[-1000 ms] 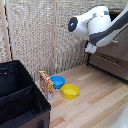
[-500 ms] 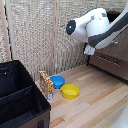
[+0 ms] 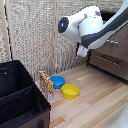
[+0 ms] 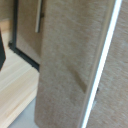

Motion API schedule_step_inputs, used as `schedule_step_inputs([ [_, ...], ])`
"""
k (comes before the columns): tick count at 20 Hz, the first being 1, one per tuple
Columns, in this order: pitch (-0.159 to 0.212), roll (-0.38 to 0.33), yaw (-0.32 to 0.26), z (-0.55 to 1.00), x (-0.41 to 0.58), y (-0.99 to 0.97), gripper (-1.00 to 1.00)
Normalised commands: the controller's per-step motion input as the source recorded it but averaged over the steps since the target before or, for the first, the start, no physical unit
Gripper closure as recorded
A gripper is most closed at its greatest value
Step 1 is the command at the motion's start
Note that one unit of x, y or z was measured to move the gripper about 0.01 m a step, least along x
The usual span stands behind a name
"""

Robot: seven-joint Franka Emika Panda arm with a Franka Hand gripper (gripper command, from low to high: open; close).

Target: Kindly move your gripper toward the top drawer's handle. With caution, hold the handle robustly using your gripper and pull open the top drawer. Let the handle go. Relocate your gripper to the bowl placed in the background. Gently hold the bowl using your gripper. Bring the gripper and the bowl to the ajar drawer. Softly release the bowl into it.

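1. Clearly the opening step is done: the upper dresser front at the exterior view's right stands open, and the blue bowl (image 3: 58, 82) sits on the wooden floor beside the yellow bowl (image 3: 70, 91), near a patterned box (image 3: 46, 85) and a black fabric box (image 3: 20, 100).
2. Most of the arm (image 3: 92, 27) hangs high in the exterior view, and the tool (image 3: 82, 50) is a small white block below it, in front of the woven screen (image 3: 35, 35).
3. I cannot tell whether the tool is released or clenched; its fingers are too blurred there, and the wrist view shows only a dark sliver at 1 edge. Nothing appears to be held.
4. Key relation: the top drawer (image 3: 112, 42) lies toward the exterior view's right of the tool, mostly hidden behind the arm, with a slim silver handle (image 3: 114, 42) running lengthwise along it. I judge the tool must move away from the bar.
5. Blur makes the wrist view hard to read: a silver bar (image 4: 38, 17) on dark wood shows beyond a tan panel (image 4: 75, 65), but which drawer it belongs to is unclear.
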Motion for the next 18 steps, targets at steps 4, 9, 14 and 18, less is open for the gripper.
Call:
schedule_step_inputs([
  [4,0.070,0.348,-0.225,0.00,0.214,0.11,-1.00],
  [9,0.009,0.223,-0.258,0.24,0.138,0.09,-1.00],
  [14,-0.005,0.158,-0.303,0.41,0.002,0.07,-1.00],
  [18,-0.001,0.228,-0.299,0.31,0.000,0.09,-1.00],
])
